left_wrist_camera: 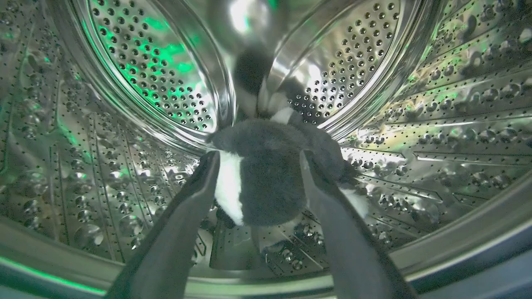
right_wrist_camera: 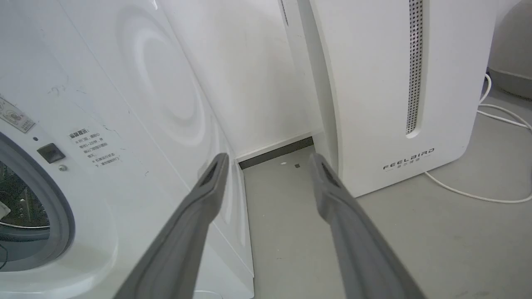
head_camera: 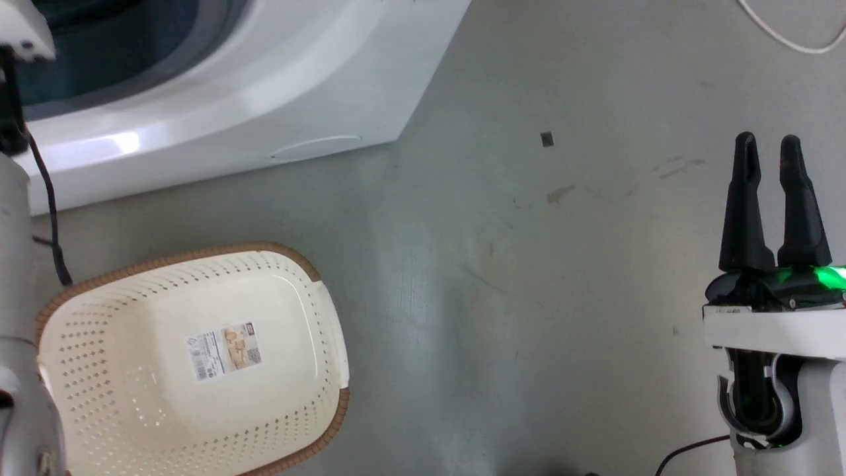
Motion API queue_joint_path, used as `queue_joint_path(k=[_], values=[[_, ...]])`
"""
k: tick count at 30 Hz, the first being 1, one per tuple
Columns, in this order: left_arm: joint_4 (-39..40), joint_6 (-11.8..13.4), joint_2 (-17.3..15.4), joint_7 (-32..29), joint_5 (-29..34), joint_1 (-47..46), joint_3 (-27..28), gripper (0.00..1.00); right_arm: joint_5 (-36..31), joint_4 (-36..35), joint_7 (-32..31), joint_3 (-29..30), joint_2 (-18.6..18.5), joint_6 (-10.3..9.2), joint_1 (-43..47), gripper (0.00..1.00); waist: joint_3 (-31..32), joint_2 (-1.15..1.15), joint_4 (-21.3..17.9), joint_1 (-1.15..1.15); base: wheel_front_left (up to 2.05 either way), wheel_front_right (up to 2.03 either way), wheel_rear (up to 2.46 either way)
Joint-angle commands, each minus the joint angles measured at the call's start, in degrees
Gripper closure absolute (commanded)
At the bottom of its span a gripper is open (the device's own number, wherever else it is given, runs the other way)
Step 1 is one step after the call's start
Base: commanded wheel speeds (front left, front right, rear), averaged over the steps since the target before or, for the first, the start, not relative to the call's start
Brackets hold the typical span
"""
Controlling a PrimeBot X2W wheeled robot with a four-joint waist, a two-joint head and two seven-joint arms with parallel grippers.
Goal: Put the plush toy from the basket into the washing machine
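Steel drum (left_wrist_camera: 124, 174) walls ring our left gripper (left_wrist_camera: 257, 160), fingers (left_wrist_camera: 199, 182) flanking the plush toy (left_wrist_camera: 270, 178) inside the washing machine (head_camera: 264, 99); we cannot tell if they pinch. Our right gripper (head_camera: 768, 142), parted, hangs well apart from the basket (head_camera: 198, 254).

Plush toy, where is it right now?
In the left wrist view the plush toy lies inside the washing machine, low toward the back of its steel drum, between the two fingers of the left gripper.
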State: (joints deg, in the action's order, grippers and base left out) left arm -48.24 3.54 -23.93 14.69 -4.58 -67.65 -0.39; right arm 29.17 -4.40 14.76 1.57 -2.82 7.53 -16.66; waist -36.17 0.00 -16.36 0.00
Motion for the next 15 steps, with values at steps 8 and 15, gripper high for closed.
queue_joint_path(k=[8, 15], values=[[5.9, 1.6, 4.0, 0.3, -0.6, 12.2, 0.7, 0.0, -2.9, 0.6, 0.2, 0.1, -0.1, -0.04, 3.7, 0.0, 8.6, 0.0, 3.3, 0.0, 0.0, 0.0, 0.0], [13.7, 3.4, 6.4, 0.3, -0.2, 23.2, 2.0, 0.0, -6.1, -0.3, 0.2, -0.7, -0.1, -0.04, 6.1, 0.0, 14.2, 0.0, 5.3, 0.0, 0.0, 0.0, 0.0]])
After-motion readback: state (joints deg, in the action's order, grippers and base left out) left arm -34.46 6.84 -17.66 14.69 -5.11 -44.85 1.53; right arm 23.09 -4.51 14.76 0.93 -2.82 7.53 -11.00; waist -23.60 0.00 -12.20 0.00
